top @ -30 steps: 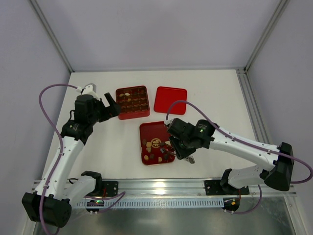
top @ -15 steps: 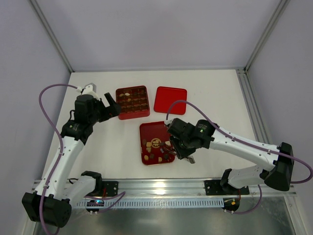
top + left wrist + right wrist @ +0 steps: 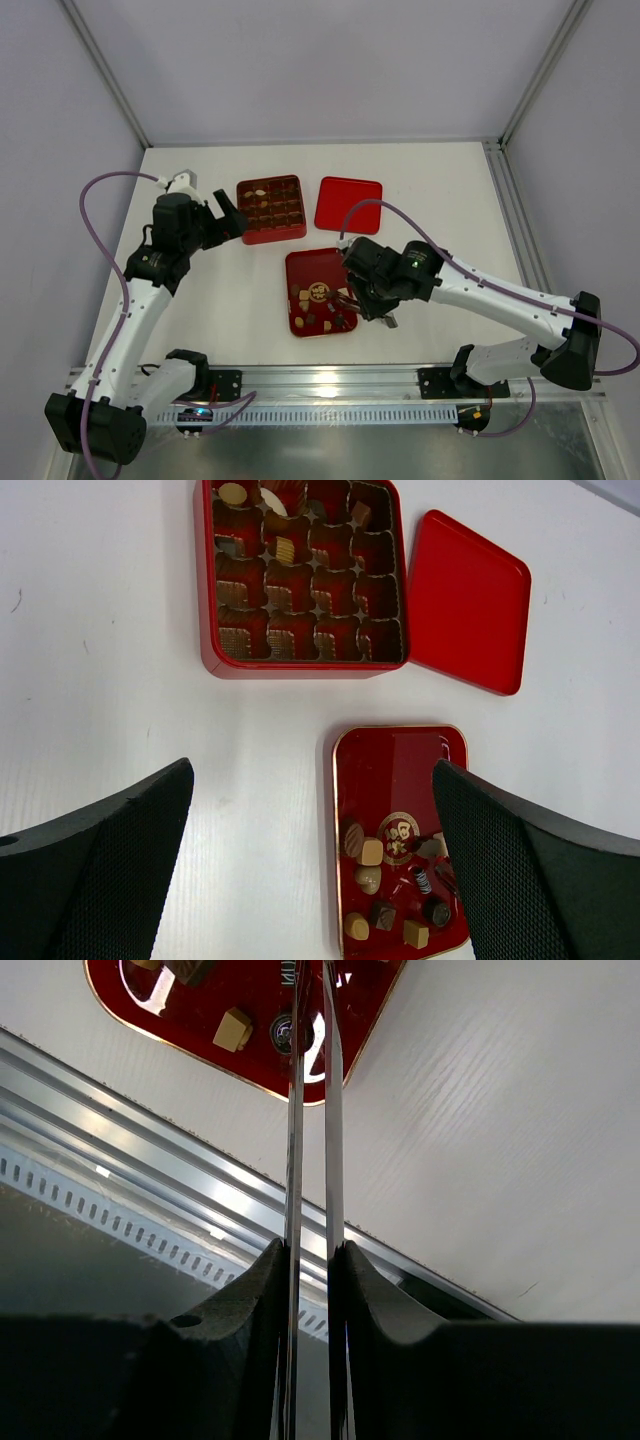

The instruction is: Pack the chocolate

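White tabletop (image 3: 440,200), grey walls. Loose chocolate (image 3: 385,880) at six-o'clock end of flat red tray (image 3: 395,760); compartmented box (image 3: 300,580) at eleven o'clock, mostly unfilled. Picking in hand: right gripper (image 3: 310,1260) pinching tweezers (image 3: 297,1110), blades nearly together by round dark piece (image 3: 287,1030); clamped or not, cannot tell. Next, probably: lift, carry to empty cell. Left gripper (image 3: 312,770) agape.

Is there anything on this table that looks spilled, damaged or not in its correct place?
Nothing stands out. The loose chocolate pieces all lie inside the flat tray, none on the table. The lid lies flat beside the compartmented box, and neither looks damaged.
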Tool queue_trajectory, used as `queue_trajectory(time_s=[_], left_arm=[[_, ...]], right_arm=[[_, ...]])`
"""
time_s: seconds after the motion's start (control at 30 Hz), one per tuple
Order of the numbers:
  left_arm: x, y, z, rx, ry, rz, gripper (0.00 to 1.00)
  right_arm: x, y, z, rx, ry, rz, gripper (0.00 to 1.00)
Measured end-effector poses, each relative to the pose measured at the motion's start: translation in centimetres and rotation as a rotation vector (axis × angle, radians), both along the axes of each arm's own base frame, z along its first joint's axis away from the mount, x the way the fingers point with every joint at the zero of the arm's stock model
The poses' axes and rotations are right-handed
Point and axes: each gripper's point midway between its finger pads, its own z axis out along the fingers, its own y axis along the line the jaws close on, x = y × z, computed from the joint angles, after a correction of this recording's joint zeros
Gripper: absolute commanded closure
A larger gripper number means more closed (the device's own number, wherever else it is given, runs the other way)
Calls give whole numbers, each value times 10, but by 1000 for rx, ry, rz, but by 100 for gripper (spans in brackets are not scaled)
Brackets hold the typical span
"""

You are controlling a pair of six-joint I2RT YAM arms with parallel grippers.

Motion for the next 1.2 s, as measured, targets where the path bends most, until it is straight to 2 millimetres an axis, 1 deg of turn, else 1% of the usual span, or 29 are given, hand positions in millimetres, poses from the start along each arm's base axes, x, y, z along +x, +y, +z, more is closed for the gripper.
queue_trajectory(time_s=[0.47, 0.63, 0.77, 0.9, 1.0, 1.2], left_arm=[[0, 0, 0, 0, 0, 0, 0], [0, 0, 0, 0, 0, 0, 0], [0, 0, 0, 0, 0, 0, 0], [0, 0, 0, -1, 0, 0, 0], [0, -1, 0, -3, 1, -5, 0], [-1, -2, 0, -7, 2, -11, 0]], right_arm=[[8, 8, 19, 39, -43, -4, 77], [13, 12, 29, 62, -66, -4, 77], [21, 16, 38, 84, -90, -9, 77], [37, 25, 47, 110, -119, -16, 77], [52, 34, 50, 117, -139, -21, 77], [95, 58, 52, 135, -192, -30, 78]])
